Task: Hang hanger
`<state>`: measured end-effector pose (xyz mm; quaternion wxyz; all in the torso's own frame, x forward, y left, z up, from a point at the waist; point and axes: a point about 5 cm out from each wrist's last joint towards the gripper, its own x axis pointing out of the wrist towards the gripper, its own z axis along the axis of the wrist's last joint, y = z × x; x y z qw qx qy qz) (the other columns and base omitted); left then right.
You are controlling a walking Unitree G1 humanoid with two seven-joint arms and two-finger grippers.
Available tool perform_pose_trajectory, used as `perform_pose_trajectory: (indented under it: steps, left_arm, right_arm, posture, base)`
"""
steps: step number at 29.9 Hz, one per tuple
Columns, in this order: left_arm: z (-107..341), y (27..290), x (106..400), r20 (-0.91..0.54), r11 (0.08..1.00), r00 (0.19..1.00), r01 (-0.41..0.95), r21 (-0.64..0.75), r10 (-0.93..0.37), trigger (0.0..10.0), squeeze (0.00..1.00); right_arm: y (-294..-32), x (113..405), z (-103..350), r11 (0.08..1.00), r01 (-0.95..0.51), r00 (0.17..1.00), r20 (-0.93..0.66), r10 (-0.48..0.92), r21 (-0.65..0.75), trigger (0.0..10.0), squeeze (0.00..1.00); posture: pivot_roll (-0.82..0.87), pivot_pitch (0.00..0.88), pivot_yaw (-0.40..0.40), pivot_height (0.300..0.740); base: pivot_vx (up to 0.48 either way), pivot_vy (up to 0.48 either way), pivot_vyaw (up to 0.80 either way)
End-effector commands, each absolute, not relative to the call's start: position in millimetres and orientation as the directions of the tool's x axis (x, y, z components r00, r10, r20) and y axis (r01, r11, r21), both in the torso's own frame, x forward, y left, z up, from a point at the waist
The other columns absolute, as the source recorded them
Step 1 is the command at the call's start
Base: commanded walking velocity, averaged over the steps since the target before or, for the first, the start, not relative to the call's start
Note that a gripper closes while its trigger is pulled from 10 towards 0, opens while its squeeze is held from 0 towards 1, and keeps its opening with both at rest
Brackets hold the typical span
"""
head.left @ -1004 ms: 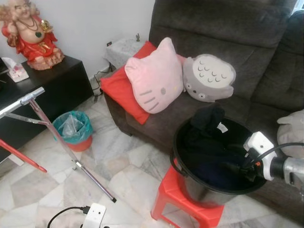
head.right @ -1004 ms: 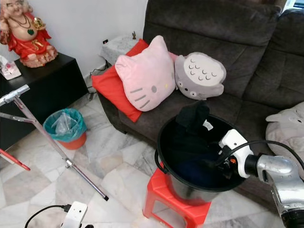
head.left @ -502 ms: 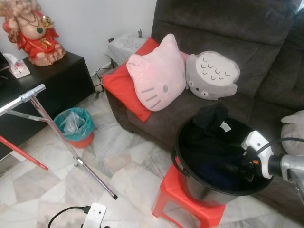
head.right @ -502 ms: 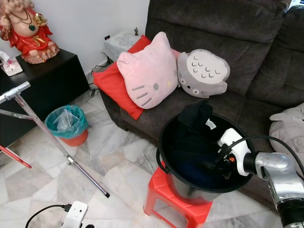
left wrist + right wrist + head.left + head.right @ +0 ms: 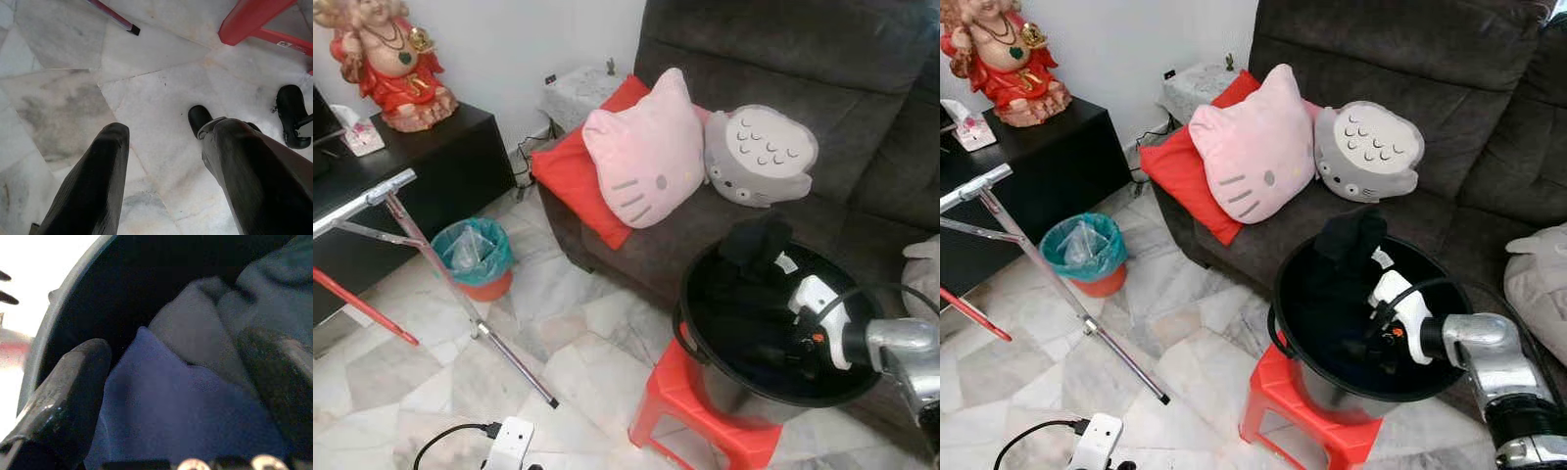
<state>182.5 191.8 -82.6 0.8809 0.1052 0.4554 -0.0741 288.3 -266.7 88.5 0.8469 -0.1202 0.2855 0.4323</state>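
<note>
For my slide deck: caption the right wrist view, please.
Right gripper, fingers open, reaching into the black tub over blue cloth.

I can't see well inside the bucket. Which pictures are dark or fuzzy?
Right wrist view: dim and soft inside the bucket, fingers blurred, blue cloth just readable, white glare outside. Eye views: bright and sharp, clothes a black mass. Left wrist view: evenly lit, fingers slightly soft.

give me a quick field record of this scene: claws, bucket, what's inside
right claw: open, inside the black bucket, over blue cloth
left claw: open, hanging above the marble floor
bucket: on a red stool, before the sofa
contents: dark clothes, one with a white tag
hanger: cannot be made out
</note>
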Motion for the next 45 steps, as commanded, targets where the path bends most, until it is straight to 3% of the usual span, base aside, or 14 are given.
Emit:
perform_pose_trajectory:
  steps: [1, 9, 10, 11, 13, 32, 45]
  left_arm:
    - [-84, 195, 179, -0.826, 0.968, 0.563, 0.22, 0.117, -0.027, 10.0, 0.0]
    - [-85, 196, 177, -0.829, 0.968, 0.559, 0.223, 0.118, -0.028, 10.0, 0.0]
    - [-85, 196, 177, -0.829, 0.968, 0.559, 0.223, 0.118, -0.027, 10.0, 0.0]
    - [-85, 196, 177, -0.829, 0.967, 0.558, 0.224, 0.119, -0.027, 10.0, 0.0]
    - [-85, 196, 176, -0.83, 0.967, 0.558, 0.226, 0.12, -0.028, 10.0, 0.0]
    - [-87, 197, 173, -0.836, 0.963, 0.549, 0.234, 0.135, -0.016, 10.0, 0.0]
    - [-86, 199, 174, -0.835, 0.96, 0.551, 0.237, 0.15, -0.006, 10.0, 0.0]
  right_arm:
    - [-265, 289, 84, 0.592, -0.805, 0.452, -0.606, 0.654, 0.038, 10.0, 0.0]
    - [-269, 286, 72, 0.6, -0.8, 0.444, -0.669, 0.596, 0.003, 10.0, 0.0]
    - [-270, 287, 72, 0.613, -0.79, 0.462, -0.664, 0.588, -0.006, 9.2, 0.0]
    - [-270, 288, 72, 0.622, -0.783, 0.473, -0.66, 0.583, -0.011, 9.2, 0.0]
    - [-273, 291, 72, 0.645, -0.763, 0.509, -0.66, 0.553, -0.049, 0.0, 0.0]
    - [-272, 296, 69, 0.665, -0.738, 0.559, -0.651, 0.513, -0.11, 0.0, 0.0]
    - [-267, 301, 77, 0.718, -0.684, 0.659, -0.532, 0.531, -0.131, 0.0, 0.0]
  posture:
    - [-0.13, 0.049, 0.068, 0.74]
    - [-0.13, 0.037, 0.068, 0.74]
    - [-0.13, 0.035, 0.068, 0.74]
    - [-0.13, 0.035, 0.068, 0.74]
    - [-0.13, 0.028, 0.067, 0.74]
    - [-0.13, 0.011, 0.071, 0.74]
    - [-0.12, 0.0, 0.074, 0.74]
  base:
    - [0.0, 0.0, 0.0]
    - [0.0, 0.0, 0.0]
    - [0.0, 0.0, 0.0]
    - [0.0, 0.0, 0.0]
    - [0.0, 0.0, 0.0]
    - [0.0, 0.0, 0.0]
    - [0.0, 0.0, 0.0]
